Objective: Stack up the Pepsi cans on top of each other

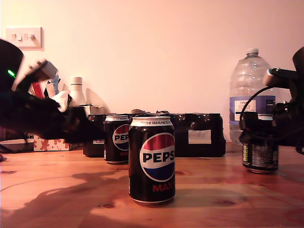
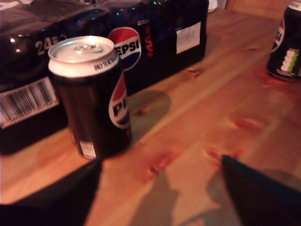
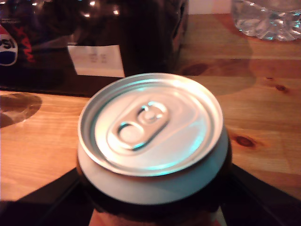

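Observation:
Three black Pepsi cans stand upright and apart on the wooden table. The nearest can (image 1: 152, 160) is front and centre. A second can (image 1: 117, 139) (image 2: 91, 96) stands further back, in front of the multipack. My first gripper (image 1: 95, 134) (image 2: 162, 162) comes from the exterior view's left and is open, its dark fingers (image 2: 61, 202) short of this can and apart from it. The third can (image 1: 260, 157) (image 3: 150, 127) stands at the exterior view's right. My second gripper (image 1: 260, 137) (image 3: 153, 188) is shut on its upper part, one finger against each side.
A black shrink-wrapped Pepsi Max multipack (image 1: 194, 134) (image 2: 155, 33) lies along the back behind the cans. A tall clear water bottle (image 1: 251, 92) stands at the back on the exterior view's right. Boxes and a white bottle (image 1: 76, 90) sit at the back on its left.

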Motion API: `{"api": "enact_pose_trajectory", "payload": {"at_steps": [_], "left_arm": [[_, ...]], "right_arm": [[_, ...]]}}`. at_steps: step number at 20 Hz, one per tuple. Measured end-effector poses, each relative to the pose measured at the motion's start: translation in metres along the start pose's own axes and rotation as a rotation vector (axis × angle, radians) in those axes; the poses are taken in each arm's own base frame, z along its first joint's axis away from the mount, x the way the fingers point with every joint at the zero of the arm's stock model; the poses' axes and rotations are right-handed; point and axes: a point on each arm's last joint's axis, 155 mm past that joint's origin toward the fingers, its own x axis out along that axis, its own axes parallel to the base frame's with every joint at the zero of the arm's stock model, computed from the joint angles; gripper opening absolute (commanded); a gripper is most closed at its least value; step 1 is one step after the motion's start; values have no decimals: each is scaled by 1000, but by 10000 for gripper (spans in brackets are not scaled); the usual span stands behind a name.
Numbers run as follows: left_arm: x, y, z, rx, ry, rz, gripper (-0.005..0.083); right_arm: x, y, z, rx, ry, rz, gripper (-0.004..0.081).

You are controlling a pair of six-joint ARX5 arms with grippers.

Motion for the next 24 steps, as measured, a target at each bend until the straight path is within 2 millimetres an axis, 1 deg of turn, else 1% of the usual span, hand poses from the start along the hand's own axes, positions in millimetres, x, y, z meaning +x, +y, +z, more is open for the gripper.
{"api": "enact_pose_trajectory", "payload": {"at_steps": [2,5,7,10,15,17,19,21,24], "left_arm": [[2,10,3,2,-14,14,792],[5,31,11,4,-37,46,792],[9,40,9,2,-40,51,792],[21,32,6,6,-49,-15,792],[39,43,24,17,-94,-21,792],[46,48,29,19,-107,-20,792],[53,51,31,6,-116,-32,792],[59,53,31,2,-117,-41,792],[63,54,27,-1,-114,-46,792]], "right_arm": [[0,2,0,0,1,12,193],[0,3,0,0,3,19,193],[0,4,0,0,4,22,193],[0,8,0,0,4,45,193],[0,20,-1,-7,7,83,193],[0,29,-1,-17,8,103,193],[-3,43,-2,-46,15,133,193],[-8,54,5,-54,8,160,192],[-21,67,32,-65,-48,188,192]]}}
